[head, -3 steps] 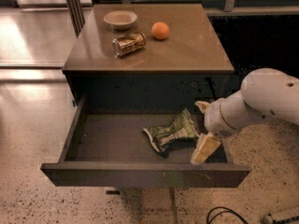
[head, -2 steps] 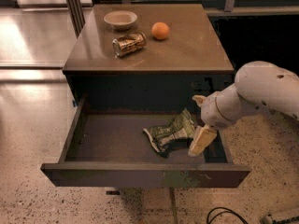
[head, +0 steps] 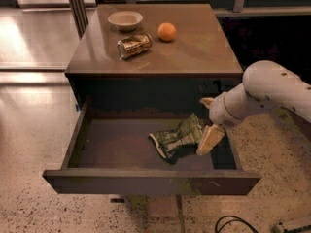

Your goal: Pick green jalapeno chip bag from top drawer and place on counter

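The green jalapeno chip bag (head: 177, 138) lies crumpled on the flat bottom of the open top drawer (head: 112, 147), right of the middle. My gripper (head: 208, 122) reaches in from the right on a white arm. It is open. One pale finger (head: 210, 140) is at the bag's right end and the other is higher, near the cabinet front. The bag's right tip is at the gap between them, and the bag rests on the drawer floor. The brown counter (head: 194, 47) is the cabinet's top, above the drawer.
On the counter stand a small pale bowl (head: 125, 20), a crushed gold-brown can (head: 134, 44) and an orange (head: 166, 31). The drawer's front panel (head: 150, 182) juts toward the camera over the speckled floor. A black cable (head: 233, 224) lies on the floor at lower right.
My gripper has shifted a little down and to the left, closer to the bag's right end. The bag has not moved.
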Controlling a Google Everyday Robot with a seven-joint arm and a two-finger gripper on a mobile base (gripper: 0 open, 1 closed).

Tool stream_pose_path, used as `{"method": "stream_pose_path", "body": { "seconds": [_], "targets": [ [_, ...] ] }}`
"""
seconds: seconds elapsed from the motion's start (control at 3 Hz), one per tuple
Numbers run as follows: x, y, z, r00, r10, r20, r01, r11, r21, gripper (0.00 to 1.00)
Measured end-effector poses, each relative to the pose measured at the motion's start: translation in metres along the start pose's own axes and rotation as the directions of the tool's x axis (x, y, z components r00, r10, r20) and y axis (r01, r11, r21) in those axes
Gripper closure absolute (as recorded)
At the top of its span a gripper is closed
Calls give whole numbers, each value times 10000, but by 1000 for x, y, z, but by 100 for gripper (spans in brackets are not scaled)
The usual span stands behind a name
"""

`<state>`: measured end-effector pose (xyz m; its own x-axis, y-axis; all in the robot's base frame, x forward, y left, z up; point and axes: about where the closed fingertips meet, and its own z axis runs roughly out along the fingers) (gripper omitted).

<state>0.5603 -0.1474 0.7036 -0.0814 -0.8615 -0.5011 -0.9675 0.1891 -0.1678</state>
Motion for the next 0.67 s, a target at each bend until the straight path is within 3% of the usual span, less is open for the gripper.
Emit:
{"method": "stream_pose_path", "body": {
  "seconds": [0.67],
  "targets": [
    [31,22,43,9905,120,1367,-81,9995,-296,0]
  ]
}}
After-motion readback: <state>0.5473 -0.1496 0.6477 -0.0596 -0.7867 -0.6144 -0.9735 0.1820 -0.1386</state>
